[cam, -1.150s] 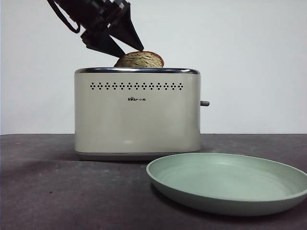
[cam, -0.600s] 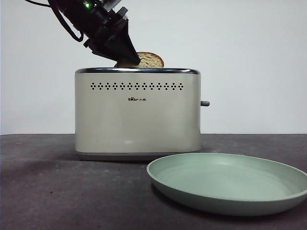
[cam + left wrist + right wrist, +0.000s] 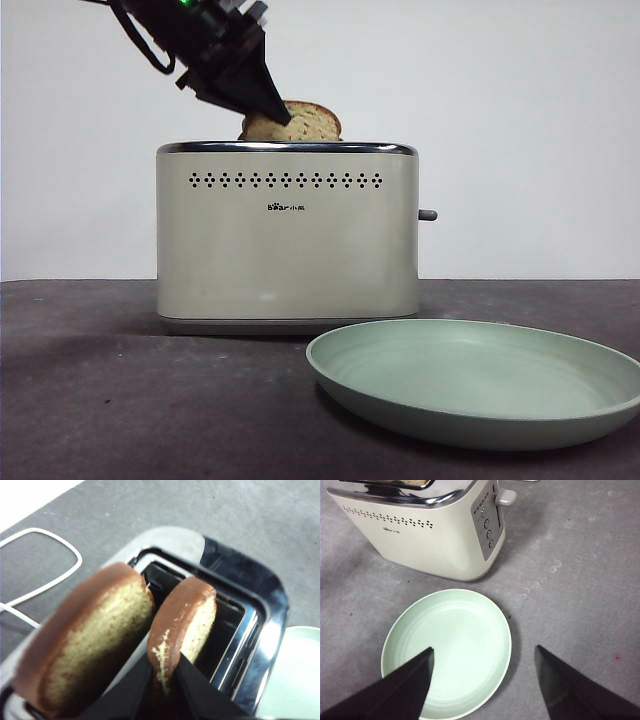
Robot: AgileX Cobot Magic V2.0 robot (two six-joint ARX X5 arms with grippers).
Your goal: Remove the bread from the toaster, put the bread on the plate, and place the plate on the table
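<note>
The table [image 3: 120, 400] stretches dark and mottled under everything, and on it stands the cream toaster [image 3: 287, 235], squarely upright with its grey lever sticking out at the side, which makes sense since the bread has to come straight up out of a slot. Just in front of it, close but apart, lies the pale green plate [image 3: 480, 385], empty and flat on the tabletop, parked within easy reach for the drop-off. Now the bread [image 3: 182, 625]: two slices show in the left wrist view, one per slot, and the one being worked is the slice with its brown crust edge-on, its domed top poking above the chrome rim. The left gripper [image 3: 268, 108] comes in from high on one side, slanting steeply down over the toaster's top, and its two black jaws are pinched on either side of that slice's crust, gripping it. My read is that the grasp is made and the lift out of the slot is the step in hand; the slice looks only barely raised, if at all. The right gripper [image 3: 482, 680] hovers well above the plate with its jaws spread wide apart, holding nothing, waiting.
</note>
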